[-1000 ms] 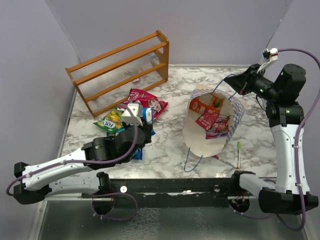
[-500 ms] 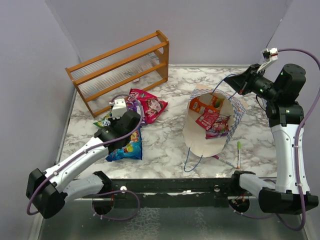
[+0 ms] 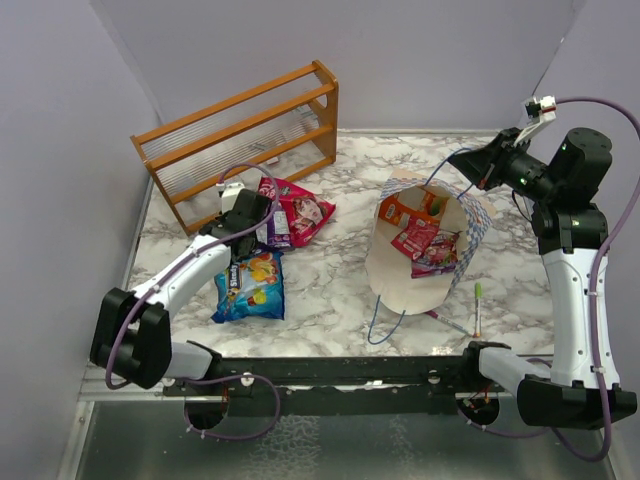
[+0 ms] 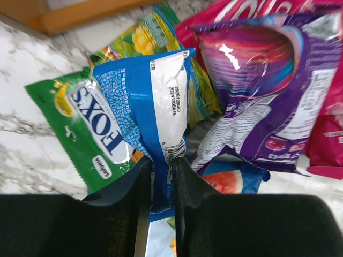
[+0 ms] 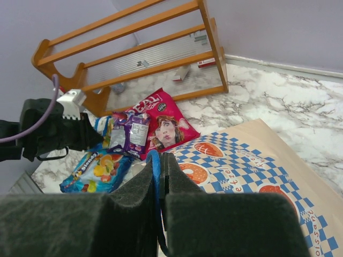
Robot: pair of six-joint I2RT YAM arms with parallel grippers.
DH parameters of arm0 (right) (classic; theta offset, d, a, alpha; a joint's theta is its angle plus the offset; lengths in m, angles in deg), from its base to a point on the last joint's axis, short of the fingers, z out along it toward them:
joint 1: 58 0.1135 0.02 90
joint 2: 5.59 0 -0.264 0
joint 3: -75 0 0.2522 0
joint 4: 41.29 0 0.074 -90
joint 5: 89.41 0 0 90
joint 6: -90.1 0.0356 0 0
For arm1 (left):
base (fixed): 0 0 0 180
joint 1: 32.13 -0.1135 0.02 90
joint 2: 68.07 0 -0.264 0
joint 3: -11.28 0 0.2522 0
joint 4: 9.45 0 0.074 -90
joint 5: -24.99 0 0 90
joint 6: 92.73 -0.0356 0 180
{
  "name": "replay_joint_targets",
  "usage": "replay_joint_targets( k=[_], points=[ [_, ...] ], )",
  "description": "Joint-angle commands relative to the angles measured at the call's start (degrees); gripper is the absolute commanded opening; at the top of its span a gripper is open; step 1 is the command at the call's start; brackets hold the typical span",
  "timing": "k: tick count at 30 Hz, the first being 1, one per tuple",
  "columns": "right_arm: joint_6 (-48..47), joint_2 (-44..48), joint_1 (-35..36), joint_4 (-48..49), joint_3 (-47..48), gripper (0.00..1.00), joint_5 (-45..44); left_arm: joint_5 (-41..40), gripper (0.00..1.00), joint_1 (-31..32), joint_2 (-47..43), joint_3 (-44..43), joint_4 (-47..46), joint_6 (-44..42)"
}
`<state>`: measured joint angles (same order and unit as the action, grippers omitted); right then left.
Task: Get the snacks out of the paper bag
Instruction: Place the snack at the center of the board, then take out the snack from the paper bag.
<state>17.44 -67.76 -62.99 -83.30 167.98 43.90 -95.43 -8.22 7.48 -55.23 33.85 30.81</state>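
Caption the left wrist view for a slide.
Left jaws pinch a blue packet, flanked by a green packet and a purple packet, over the marble table.

Bright even light, soft shadows, glare on the purple packet (image 4: 262, 91) (left wrist)

The paper bag (image 3: 400, 278) was cream, its band (image 5: 241, 156) checked blue and white with orange-red round emblems, its cord handle (image 5: 156, 166) blue; inside showed an orange packet (image 3: 393, 210) and pink-red packets (image 3: 415, 238); outside, the blue-and-white packet (image 4: 155, 96), a green packet (image 4: 86, 123) lettered white, a glossy purple packet (image 4: 268, 91), a pink-red packet (image 3: 308, 208), a blue packet (image 3: 250, 285) printed with orange and yellow fruit; the bench (image 3: 330, 290) was white marble veined grey; the rack (image 3: 240, 125) orange-brown wood.
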Motion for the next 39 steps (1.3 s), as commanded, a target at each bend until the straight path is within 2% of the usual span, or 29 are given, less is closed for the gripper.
replay_joint_targets(
  k=[1,5,7,9,12,16,20,24,28,30,32,39],
  points=[
    [0.27,1.07,-0.19,1.39,0.33,0.01,0.4,5.65,0.07,-2.27,2.47,3.26,-2.59,2.04],
    [0.3,1.0,-0.19,1.51,0.07,0.01,0.53,9.19,0.07,-4.25,3.06,3.97,-2.89,1.97],
    [0.34,1.0,-0.19,1.62,0.07,0.01,0.55,10.86,0.23,-4.75,2.39,3.14,-2.53,1.31],
    [0.33,0.96,-0.19,1.5,0.21,0.01,0.58,11.73,0.46,-4.92,0.95,1.87,-1.76,0.78],
    [0.29,1.0,-0.19,1.49,0.24,0.01,0.48,13.38,0.59,-5.1,-2.16,-1.41,0.33,-0.13],
    [0.24,1.13,-0.19,1.69,-0.2,0.01,0.53,19.55,0.63,-5.12,-7.82,-5.61,1.3,-2.04],
    [0.33,1.34,-0.19,1.88,-0.55,0.01,0.46,30.85,0.72,-5.1,-14.02,-5.76,-0.72,-3.16],
    [0.42,1.34,-0.19,2.18,-0.92,0.01,0.55,46.85,0.75,-5.08,-19.89,0.19,-7.33,0.85],
    [0.62,1.11,-0.19,2.47,-1.33,0.01,0.72,60.59,0.73,-2.47,-24.21,11.1,-23.54,9.59],
    [0.69,0.98,-0.19,2.57,-1.55,0.01,0.82,60.24,0.73,1.74,-25.49,14.7,-27.42,10.7],
    [0.68,0.94,-0.19,2.6,-1.54,0.01,0.93,55.52,0.73,8.25,-26.17,14.73,-27.81,9.81],
    [0.67,1.18,-0.19,2.53,-1.64,0.01,0.81,38.78,0.65,30.12,-20.03,6.51,-28.01,5.2]
  ],
)
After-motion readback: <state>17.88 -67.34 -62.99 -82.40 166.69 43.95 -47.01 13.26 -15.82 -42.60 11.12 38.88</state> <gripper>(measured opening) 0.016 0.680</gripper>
